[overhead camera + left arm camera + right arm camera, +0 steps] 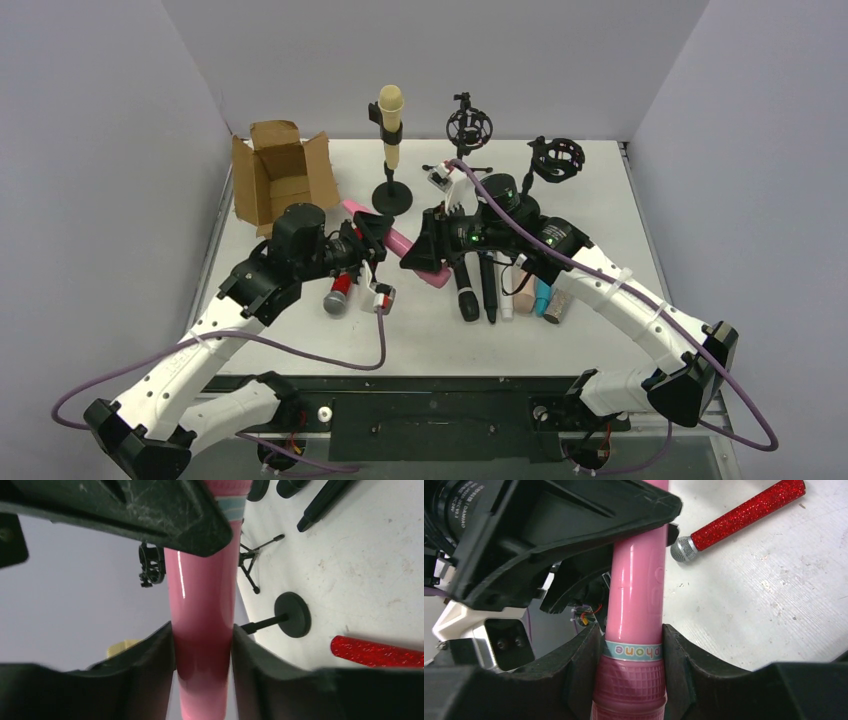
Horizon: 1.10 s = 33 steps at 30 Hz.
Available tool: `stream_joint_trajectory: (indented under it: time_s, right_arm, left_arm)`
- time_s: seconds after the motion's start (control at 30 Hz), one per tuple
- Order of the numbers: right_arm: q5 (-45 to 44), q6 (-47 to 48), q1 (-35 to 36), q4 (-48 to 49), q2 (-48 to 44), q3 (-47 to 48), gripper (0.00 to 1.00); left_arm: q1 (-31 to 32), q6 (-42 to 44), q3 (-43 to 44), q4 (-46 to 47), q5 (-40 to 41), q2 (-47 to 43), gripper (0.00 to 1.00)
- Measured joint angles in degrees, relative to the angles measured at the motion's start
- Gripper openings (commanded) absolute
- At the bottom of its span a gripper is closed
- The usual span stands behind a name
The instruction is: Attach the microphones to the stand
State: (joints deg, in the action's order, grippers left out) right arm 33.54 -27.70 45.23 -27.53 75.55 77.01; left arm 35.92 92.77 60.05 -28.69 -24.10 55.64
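Pinched between the two dark fingers [145, 675] of my left hand [202, 645] is the glossy pink plastic microphone [202, 605]. Both fingers bear on its smooth barrel, so that hand is clenched on it. My right hand [631, 647] is clamped on the same microphone, at the printed band beside its ribbed head. From above, it spans the two hands at mid-frame, apparently off the white worktop [430, 345].

Other findings:
- One cream-yellow microphone [390, 120] stands upright in the round-based black stand [391, 198] at upper centre.
- Two black ring-mount stands, one at upper centre [468, 128] and one right of it [556, 160], appear empty.
- A red glitter microphone [340, 293] lies flat on the worktop, left of centre.
- A row of loose microphones [500, 295] lies right of centre, under my right arm.

Judgement: the step in hand is a transfer or re-grip between my hands, ahead of seating the pink microphone in an empty mount.

Recommended practice:
- Confirm that one hand's hold is firm before the other lets go.
- Neither hand should pull or twist against the other.
- The carrying hand should hold near the head and leave the tail bare to enter the ring.
- Approach along the mount's axis, since a sideways push would likely topple so light a stand.
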Motion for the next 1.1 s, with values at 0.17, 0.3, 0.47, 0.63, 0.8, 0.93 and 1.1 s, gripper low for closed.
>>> stream_joint_trajectory:
  time_s: [0.17, 0.3, 0.47, 0.63, 0.8, 0.93, 1.1]
  right_arm:
    - [0.2, -0.4, 0.1, 0.1, 0.0, 0.0, 0.34]
    - [-0.5, -0.5, -0.2, 0.0, 0.0, 1.0, 0.65]
    - [-3.0, 0.6, -1.7, 0.9, -0.2, 5.4, 0.76]
    - [-7.4, 2.6, -4.2, 3.0, -3.5, 7.8, 0.78]
    - [-12.2, 4.4, -7.3, 7.0, -10.4, 6.7, 0.79]
    - [-13.0, 4.3, -10.8, 11.7, -16.1, 2.3, 0.79]
    - [-8.2, 2.7, -12.1, 18.7, -18.2, -4.3, 0.80]
  left_arm:
    - [0.0, -1.5, 0.2, 1.1, 1.5, 1.2, 0.00]
    - [0.0, -6.3, 0.2, 2.0, 1.5, 1.2, 0.00]
    - [0.0, -23.5, 0.2, 5.5, 1.1, 1.3, 0.00]
    - [-0.5, -41.8, 0.2, 10.2, 1.1, 1.6, 0.00]
    - [-1.2, -56.0, 0.2, 14.6, 0.6, 1.6, 0.00]
    - [-2.8, -68.4, 1.4, 18.0, -0.6, 2.0, 0.00]
    - [-4.7, -82.6, 5.2, 22.2, -2.1, 4.1, 0.00]
